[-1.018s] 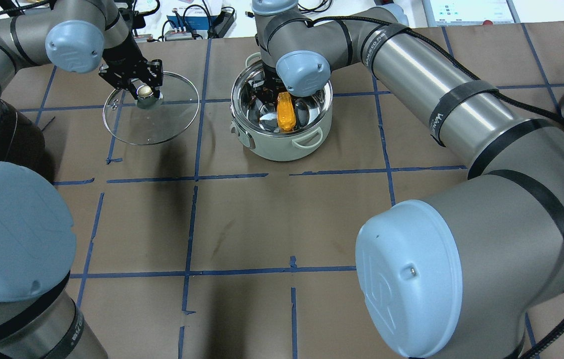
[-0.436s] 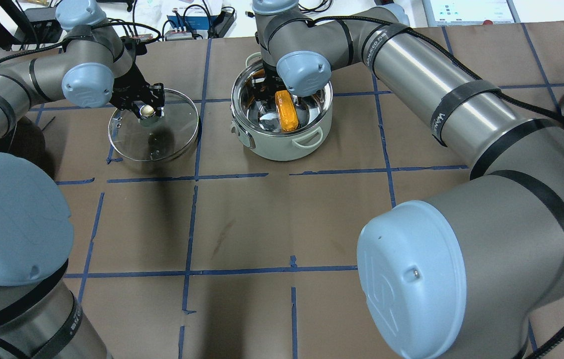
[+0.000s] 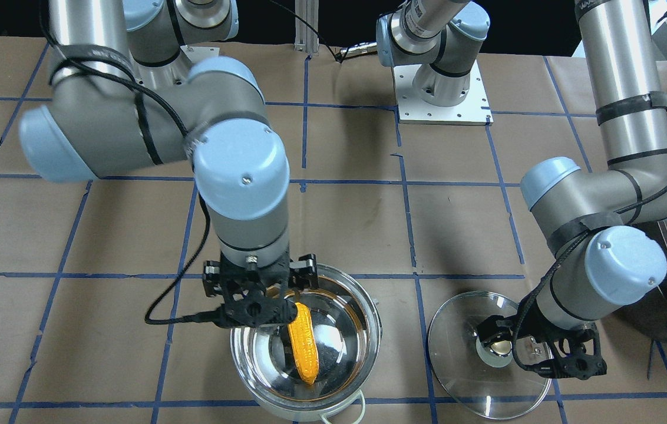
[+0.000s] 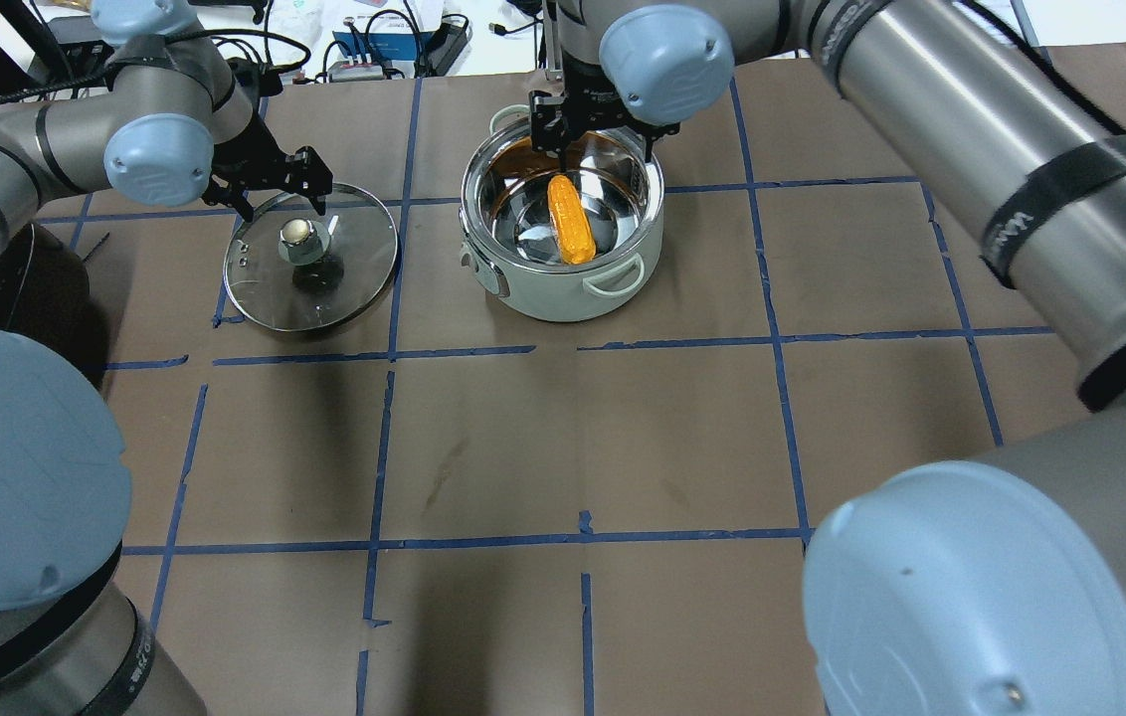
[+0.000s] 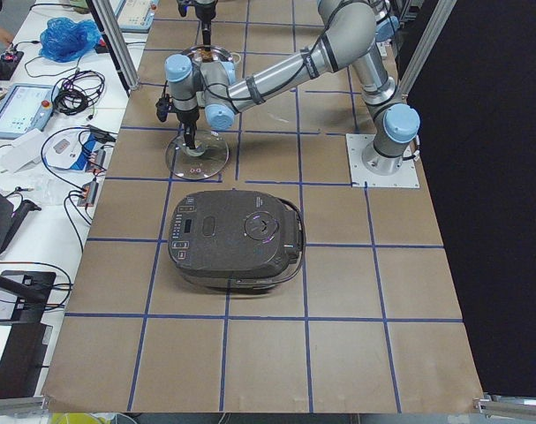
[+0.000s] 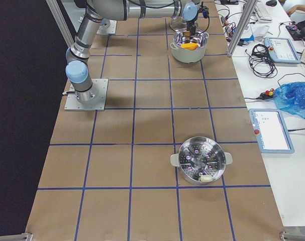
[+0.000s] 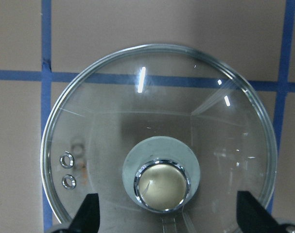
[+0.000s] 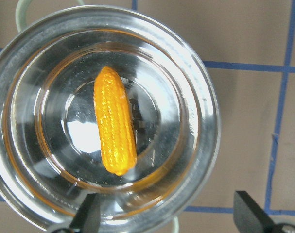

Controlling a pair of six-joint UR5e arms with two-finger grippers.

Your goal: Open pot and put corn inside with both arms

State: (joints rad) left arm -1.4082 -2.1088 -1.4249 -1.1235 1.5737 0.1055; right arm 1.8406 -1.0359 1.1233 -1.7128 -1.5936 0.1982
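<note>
1. Corn (image 8: 114, 127): yellow-orange cob with ridged kernel rows. You will find it lying free on the pot's mirrored floor, near the centre.
2. Pot (image 4: 555, 298): round, with a polished steel interior, a pale outer wall and pale loop handles. It stands uncovered on the bench (image 4: 523, 447).
3. Right fingers (image 8: 88, 216): black, spread wide and gripping nothing. They hang above the pot's rim. In the wrist view the corn lies lower, apart from both tips.
4. Lid (image 4: 354, 283): a clear glass disc with a metal edge, resting flat on the bench beside the pot, on the robot's left and not touching it. The knob (image 7: 162, 183) is round and shiny, on a pale collar.
5. Left fingers (image 7: 89, 216): also spread wide, with one tip either side of the knob. You can see a clear gap on both sides.
6. Bench surface: brown paper gridded with blue tape.
7. Further off, note a dark grey rice cooker (image 5: 237, 238) at the robot's left, and a steel pot with a perforated insert (image 6: 201, 161) well to its right.
</note>
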